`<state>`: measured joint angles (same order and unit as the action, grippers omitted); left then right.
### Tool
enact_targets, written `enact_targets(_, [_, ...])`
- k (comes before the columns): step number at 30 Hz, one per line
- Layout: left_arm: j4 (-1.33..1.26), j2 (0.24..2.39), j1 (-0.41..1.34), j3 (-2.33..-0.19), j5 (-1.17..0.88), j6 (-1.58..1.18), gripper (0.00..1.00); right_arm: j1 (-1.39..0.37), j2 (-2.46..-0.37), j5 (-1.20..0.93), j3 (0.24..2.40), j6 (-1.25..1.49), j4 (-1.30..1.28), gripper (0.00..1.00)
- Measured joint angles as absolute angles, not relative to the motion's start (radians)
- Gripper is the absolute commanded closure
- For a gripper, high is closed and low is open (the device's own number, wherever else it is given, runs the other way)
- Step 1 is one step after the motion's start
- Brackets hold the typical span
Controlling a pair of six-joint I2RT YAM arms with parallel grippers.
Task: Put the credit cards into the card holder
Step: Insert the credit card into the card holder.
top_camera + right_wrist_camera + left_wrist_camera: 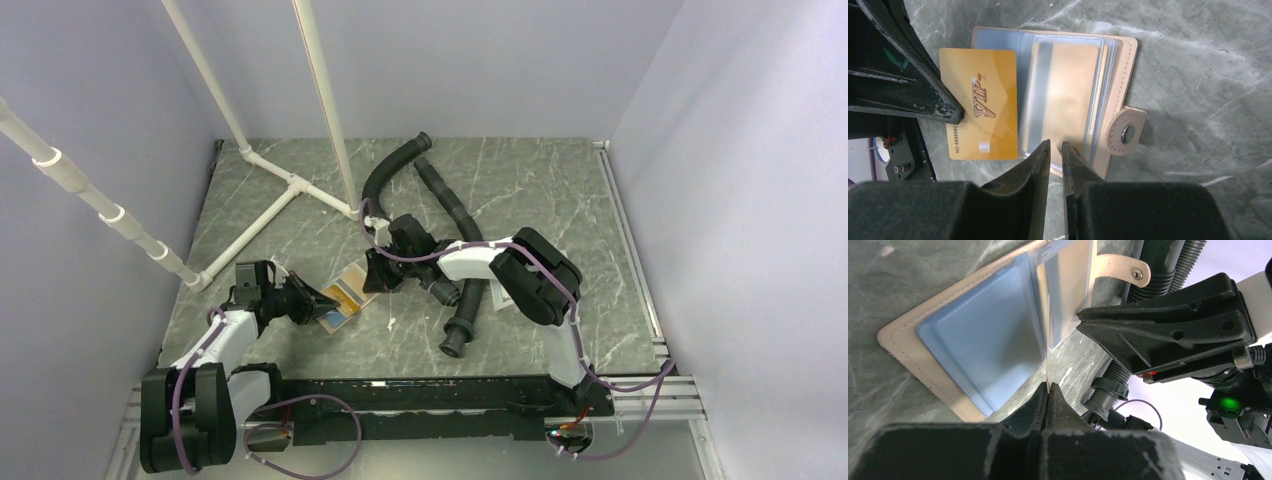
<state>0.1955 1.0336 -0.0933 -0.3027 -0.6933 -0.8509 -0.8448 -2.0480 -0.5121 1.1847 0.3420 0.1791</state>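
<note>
Found tan leather-like folding card holder [1120, 75] lying open and flat on grey-green marbled table [1208, 75], left of centre, toward the near edge. Noted inner side up: pale blue lining, clear plastic sleeves [1024, 60], round-ended snap tab [1126, 132] sticking out past one long edge. Saw one gold card with grey stripe [1068, 95] already inside a sleeve. Recorded second gold card marked VIP [980, 107] lapping over the other half of the holder, one long edge against the sleeves. Checked left gripper [1048, 390]: clamped tight on the VIP card's outer edge. Checked right gripper [1055, 147]: jaws almost together, thin slit between, tips at the sleeves' near edge; cannot tell whether a sleeve is pinched. Spotted black corrugated hoses [462, 290] lying by right arm.
</note>
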Motion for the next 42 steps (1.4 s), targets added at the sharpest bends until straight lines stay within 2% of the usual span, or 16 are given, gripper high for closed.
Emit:
enact_targets(22, [0.086,1.164,-0.15,-0.281,-0.756,-0.823,1.0,-0.845,-2.069,-0.517,1.206,0.339,0.183,0.88])
enact_targets(30, [0.046,1.27,-0.155,-0.283,-0.802,-0.806,1.0,-0.844,-2.077,-0.529,1.216,0.335,0.183,0.89])
enact_targets(42, [0.078,1.334,-0.155,-0.328,-0.814,-0.781,1.0,-0.842,-2.086,-0.534,1.228,0.331,0.181,0.9])
